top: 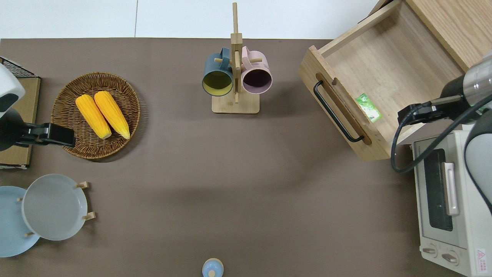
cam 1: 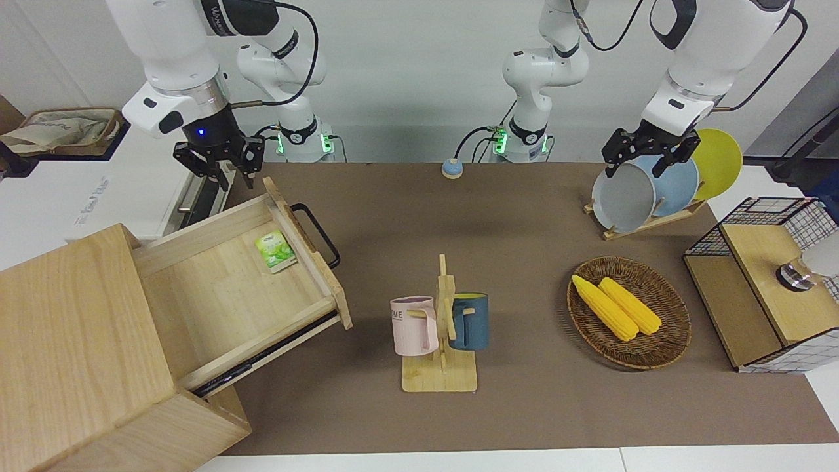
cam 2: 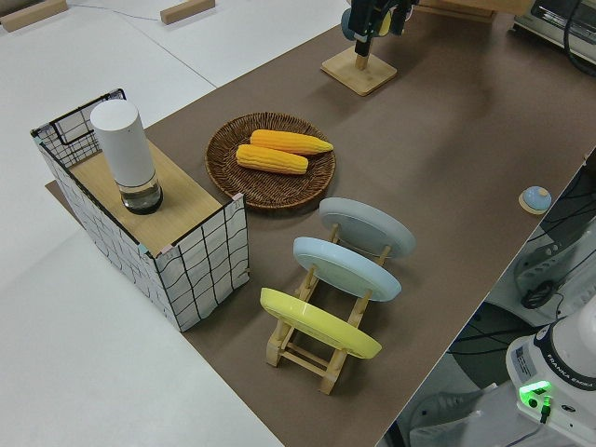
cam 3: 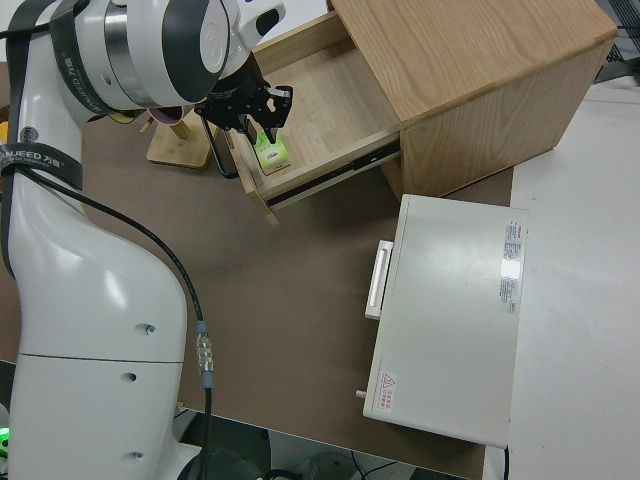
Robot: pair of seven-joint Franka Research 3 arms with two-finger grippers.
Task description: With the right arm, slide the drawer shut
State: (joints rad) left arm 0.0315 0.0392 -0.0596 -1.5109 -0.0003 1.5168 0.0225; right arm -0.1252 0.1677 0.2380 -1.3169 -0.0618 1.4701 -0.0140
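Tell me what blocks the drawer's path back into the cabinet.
Nothing visible does. The drawer stands pulled out of the cabinet, holding only a flat green packet. The right claw hangs near its handle-end corner.

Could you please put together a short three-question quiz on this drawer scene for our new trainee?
1. True or false: the drawer is fully shut.
2. What lies inside the drawer?
A. a green packet
B. a corn cob
C. a pink mug
3. Fill in: the right gripper hangs over the drawer's corner next to the ____.

Key:
1. False; it stands pulled well out of the cabinet.
2. A.
3. The white oven; the gripper touches nothing. The left arm is parked.
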